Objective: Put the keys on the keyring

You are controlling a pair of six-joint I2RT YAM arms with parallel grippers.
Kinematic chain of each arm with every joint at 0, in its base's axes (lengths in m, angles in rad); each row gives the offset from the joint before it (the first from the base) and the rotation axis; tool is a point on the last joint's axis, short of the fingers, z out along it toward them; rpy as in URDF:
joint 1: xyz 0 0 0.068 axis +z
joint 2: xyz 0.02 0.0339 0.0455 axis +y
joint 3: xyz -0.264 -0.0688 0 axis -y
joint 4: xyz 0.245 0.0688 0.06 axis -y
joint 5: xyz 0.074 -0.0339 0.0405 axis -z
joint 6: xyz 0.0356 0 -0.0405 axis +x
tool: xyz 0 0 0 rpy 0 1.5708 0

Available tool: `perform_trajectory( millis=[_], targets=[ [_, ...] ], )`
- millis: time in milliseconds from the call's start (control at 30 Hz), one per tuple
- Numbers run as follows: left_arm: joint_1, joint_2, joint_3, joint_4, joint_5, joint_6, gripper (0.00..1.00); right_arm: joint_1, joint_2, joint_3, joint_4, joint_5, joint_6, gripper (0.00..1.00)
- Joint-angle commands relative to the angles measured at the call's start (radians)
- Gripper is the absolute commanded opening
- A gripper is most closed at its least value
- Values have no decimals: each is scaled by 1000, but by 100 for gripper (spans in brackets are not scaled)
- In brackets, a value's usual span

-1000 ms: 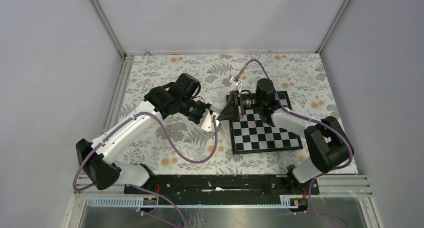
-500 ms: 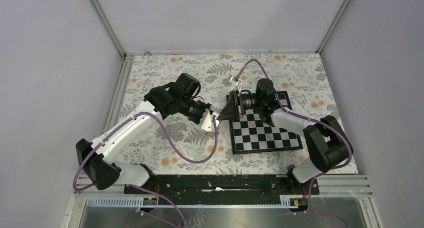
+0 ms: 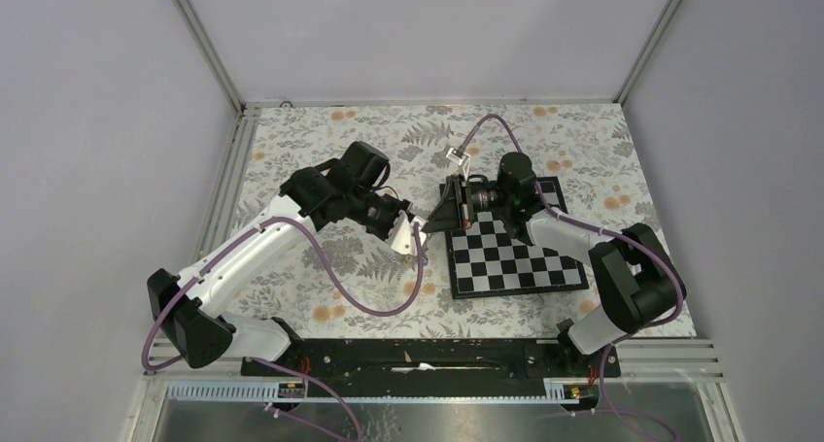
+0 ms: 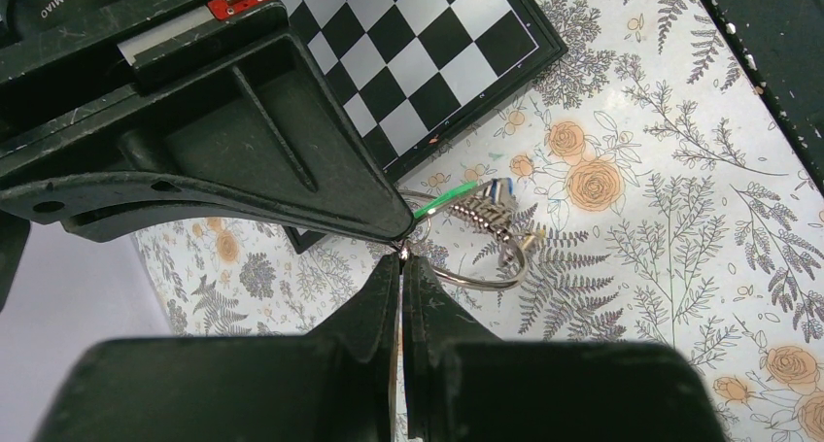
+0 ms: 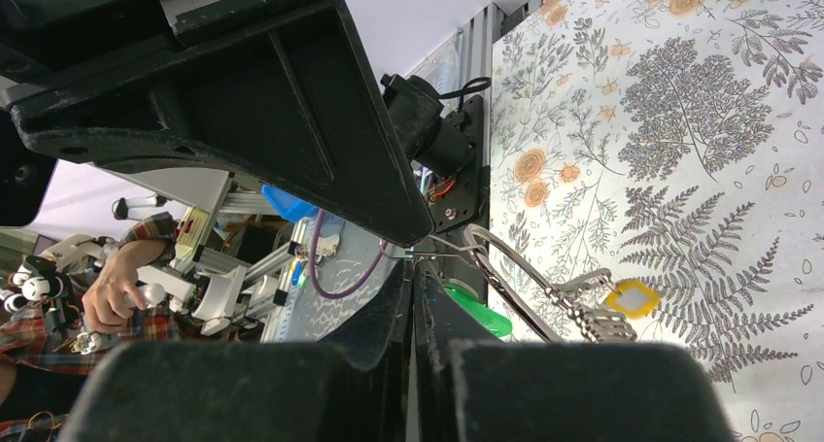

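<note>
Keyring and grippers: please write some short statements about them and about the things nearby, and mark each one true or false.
1. The jaws of the left gripper and the right gripper are shut. True.
2. The chessboard lies on the left gripper's side. False: it lies on the right gripper's side.
3. The keyring lies on the chessboard. False: it is at the gripper tips, over the flowered cloth.
4. A yellow key is attached to the keyring. True.
5. The two grippers meet tip to tip. True.

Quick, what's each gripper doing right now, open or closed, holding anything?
Left gripper: shut on the thin silver metal keyring.
Right gripper: shut, apparently on the small green-headed key.
</note>
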Motion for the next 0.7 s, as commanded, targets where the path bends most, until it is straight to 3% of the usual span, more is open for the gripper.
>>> perform_trajectory(
  millis=[0,667],
  targets=[
    [-10,10,34,53,24,10,0,30,-6,31,99,-18,25,0],
    [-15,1,21,53,6,16,0,31,15,28,166,-17,84,0]
  ],
)
